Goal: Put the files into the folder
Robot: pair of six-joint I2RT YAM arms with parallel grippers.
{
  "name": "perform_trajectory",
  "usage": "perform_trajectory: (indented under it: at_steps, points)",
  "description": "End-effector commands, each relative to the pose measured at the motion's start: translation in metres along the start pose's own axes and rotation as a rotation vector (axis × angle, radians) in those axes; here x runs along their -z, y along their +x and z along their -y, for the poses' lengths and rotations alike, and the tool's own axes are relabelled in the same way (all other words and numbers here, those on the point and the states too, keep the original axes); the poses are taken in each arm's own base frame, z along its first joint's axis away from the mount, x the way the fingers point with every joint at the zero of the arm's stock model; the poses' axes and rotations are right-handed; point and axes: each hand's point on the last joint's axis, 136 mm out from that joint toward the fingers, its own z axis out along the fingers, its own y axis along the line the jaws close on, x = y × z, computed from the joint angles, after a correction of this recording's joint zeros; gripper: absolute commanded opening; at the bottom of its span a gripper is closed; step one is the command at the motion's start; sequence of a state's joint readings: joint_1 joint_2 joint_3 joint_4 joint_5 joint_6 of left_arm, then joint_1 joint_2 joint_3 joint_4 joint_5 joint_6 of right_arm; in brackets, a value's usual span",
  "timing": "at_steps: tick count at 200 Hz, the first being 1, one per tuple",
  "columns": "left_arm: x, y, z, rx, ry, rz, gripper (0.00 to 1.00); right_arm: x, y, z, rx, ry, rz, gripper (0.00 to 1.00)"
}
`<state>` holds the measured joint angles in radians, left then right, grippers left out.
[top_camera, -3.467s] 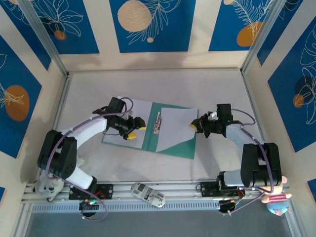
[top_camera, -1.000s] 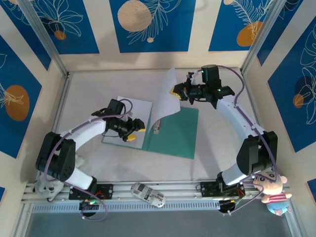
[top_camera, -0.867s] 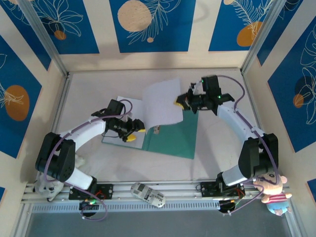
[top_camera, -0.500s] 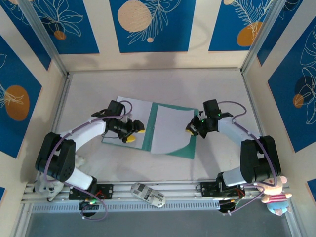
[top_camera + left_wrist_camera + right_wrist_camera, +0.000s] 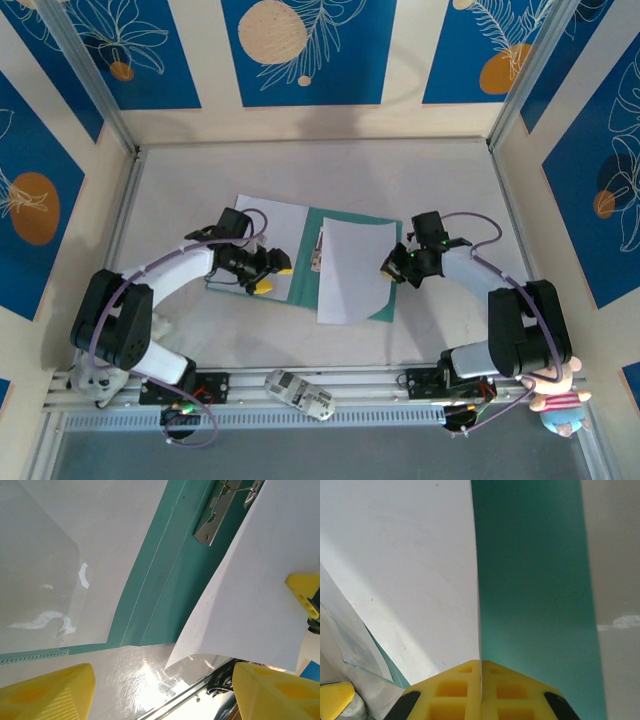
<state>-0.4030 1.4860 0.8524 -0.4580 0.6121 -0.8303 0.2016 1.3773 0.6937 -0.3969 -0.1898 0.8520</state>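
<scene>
Sheet held bowed over folder right cover; right fingers clenched on its right edge; left fingers spread, empty.

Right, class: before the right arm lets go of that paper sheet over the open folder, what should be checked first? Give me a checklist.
1. Right pincer shut on the thin white paper sheet at its right edge: ok.
2. Flat teal card folder lying open: ok.
3. Sheet square within the folder: not ok. It lies skewed and its near corner overhangs the folder's near edge.
4. Sheet's far edge tucked under the small metal clip: not ok.
5. Left pincer open, above the folder's left half: ok.
</scene>
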Motion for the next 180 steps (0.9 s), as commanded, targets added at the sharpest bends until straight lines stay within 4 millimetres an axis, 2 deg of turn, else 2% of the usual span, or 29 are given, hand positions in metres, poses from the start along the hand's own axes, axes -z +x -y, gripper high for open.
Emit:
perform_trajectory:
  at_steps: [1,100,180]
  points:
    - [0.006,0.003,-0.002,0.003,0.002,0.0,0.73,0.005,-0.005,-0.003,-0.03,-0.046,0.041,0.0]
    - [0.006,0.006,-0.006,-0.002,-0.009,-0.005,0.73,-0.002,-0.012,-0.016,-0.103,-0.138,0.025,0.0]
    - [0.008,0.008,-0.008,-0.004,-0.012,-0.005,0.74,-0.005,-0.013,-0.014,-0.129,-0.136,0.017,0.0]
